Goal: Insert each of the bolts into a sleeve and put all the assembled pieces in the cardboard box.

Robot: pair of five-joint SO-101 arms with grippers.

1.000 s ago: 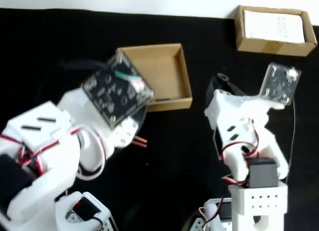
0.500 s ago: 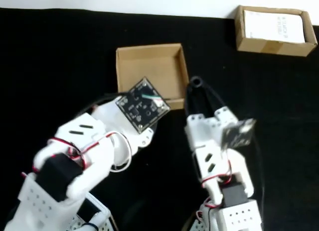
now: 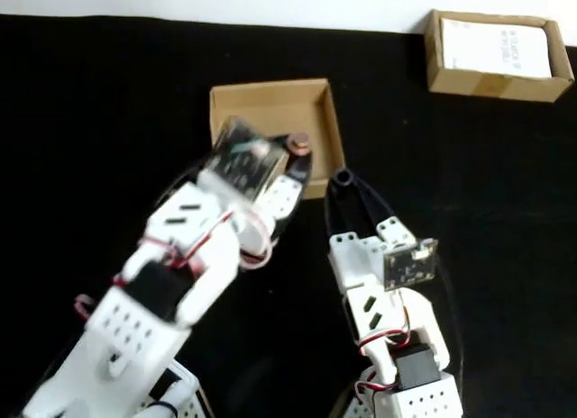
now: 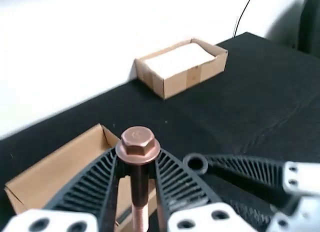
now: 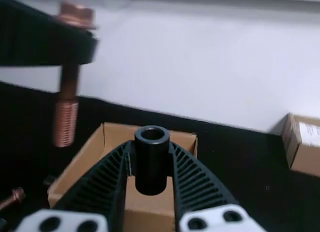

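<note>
The black table (image 3: 108, 94) carried the cardboard box (image 3: 270, 87), unmoved since a second before. Both arms had swung inward toward the box's near right corner. The left gripper (image 4: 138, 159) was clamped on a copper bolt (image 4: 138, 142), held upright with its head up, above the box edge. Beside it, not touching, the right gripper (image 5: 150, 147) gripped a black sleeve (image 5: 151, 164), bore upward.

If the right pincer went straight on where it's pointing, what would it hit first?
Probably the white wall at the back, as the right pincer and its sleeve point level over the cardboard box; the bolt hangs aside. Depth is unclear.
</note>
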